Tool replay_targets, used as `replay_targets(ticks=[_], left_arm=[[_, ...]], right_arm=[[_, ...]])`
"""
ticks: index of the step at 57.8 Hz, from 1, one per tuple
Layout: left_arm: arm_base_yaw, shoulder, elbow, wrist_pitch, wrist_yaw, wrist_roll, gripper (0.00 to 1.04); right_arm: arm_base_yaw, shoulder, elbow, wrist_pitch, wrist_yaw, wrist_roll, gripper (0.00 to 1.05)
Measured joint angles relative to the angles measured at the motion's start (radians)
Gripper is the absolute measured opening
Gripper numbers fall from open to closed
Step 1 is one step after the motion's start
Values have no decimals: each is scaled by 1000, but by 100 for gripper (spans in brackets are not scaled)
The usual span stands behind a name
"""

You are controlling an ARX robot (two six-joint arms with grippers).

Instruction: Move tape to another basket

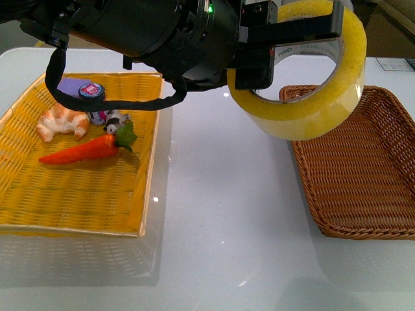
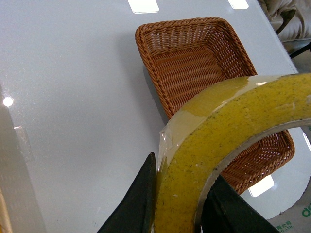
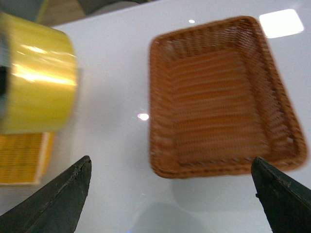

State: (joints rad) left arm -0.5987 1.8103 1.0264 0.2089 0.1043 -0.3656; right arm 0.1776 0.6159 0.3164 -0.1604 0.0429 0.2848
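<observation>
Tape (image 1: 311, 113), core print reading 'deli', clamped in left pincer (image 2: 177, 208) near basket (image 1: 363, 181).

The tray (image 1: 71, 201) is set on the desk (image 1: 220, 214) at 9 o'clock and the basket (image 1: 369, 181) at 3 o'clock. Between them, toward 1 o'clock, the tape (image 1: 311, 110) is held aloft in the left claw (image 2: 181, 208).

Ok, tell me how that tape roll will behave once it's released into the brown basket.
Probably stiff: the left gripper pinches the tape with no visible squash. Being a round hoop, it may roll if it lands on edge, though the raised sides of the basket should stop it.
</observation>
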Motion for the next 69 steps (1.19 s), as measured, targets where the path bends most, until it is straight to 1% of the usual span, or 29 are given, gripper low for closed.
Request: replay_targets(ticks=[9,20,30,36,55,69], left_arm=[[-1,-3,0,-11,3,-6,16],[-1,-3,0,-13,14,-18,16],[-1,-3,0,-16,26,-23,16],[-1,-3,0,-16,28,-26,16],[-1,-3,0,-21,42,-40,16],[-1,-4,0,-23,50,-47,16]], right_arm=[[37,166,14,234,-169,112,96],[38,362,13,504,-283,224,96],[36,509,0,699,-352,310,96],[40,568,-1,787,-369,348,96],[45,747,0,984,-393,442,96],[45,826,14,1056,-403,514,96]])
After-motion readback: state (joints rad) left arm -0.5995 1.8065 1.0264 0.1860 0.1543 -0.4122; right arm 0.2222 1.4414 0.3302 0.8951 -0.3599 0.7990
